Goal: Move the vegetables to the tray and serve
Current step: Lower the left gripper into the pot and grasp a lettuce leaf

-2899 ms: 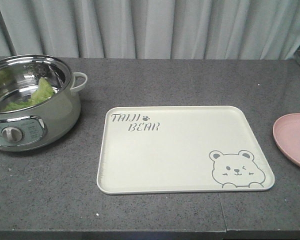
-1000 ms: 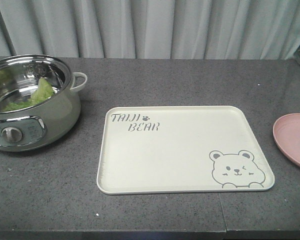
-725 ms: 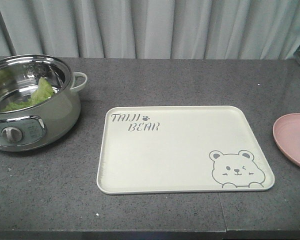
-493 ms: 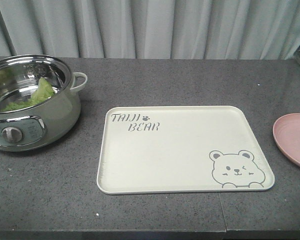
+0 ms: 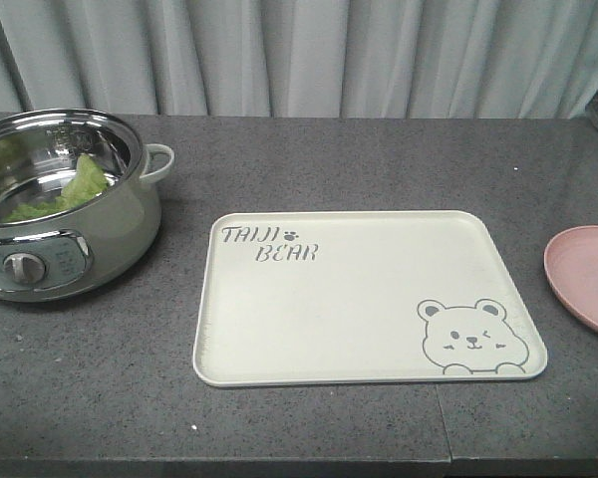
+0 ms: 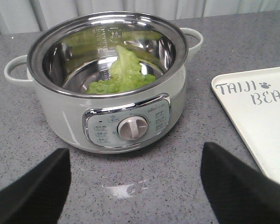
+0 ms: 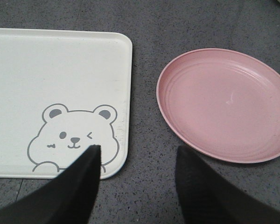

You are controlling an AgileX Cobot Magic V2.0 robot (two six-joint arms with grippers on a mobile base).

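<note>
The vegetables (image 6: pixel 122 77), crinkly green lettuce leaves, lie inside a steel electric pot (image 6: pixel 107 119); in the front view the vegetables (image 5: pixel 68 191) show in that pot (image 5: pixel 100 234) at the left. The cream tray (image 5: pixel 369 299) with bear drawing lies bare at the middle of the counter. My left gripper (image 6: pixel 135 161) hangs open over the counter just in front of the pot's dial, holding nothing. My right gripper (image 7: pixel 137 151) is open above the gap between the tray's corner (image 7: pixel 116 70) and a pink plate, also holding nothing. Neither gripper shows in the front view.
A round pink plate (image 5: pixel 586 277) sits right of the tray, seen close in the right wrist view (image 7: pixel 223 105). The dark speckled counter (image 5: pixel 309 164) ends at a grey curtain (image 5: pixel 299 55) behind. A pale smear (image 6: pixel 120 190) marks the counter before the pot.
</note>
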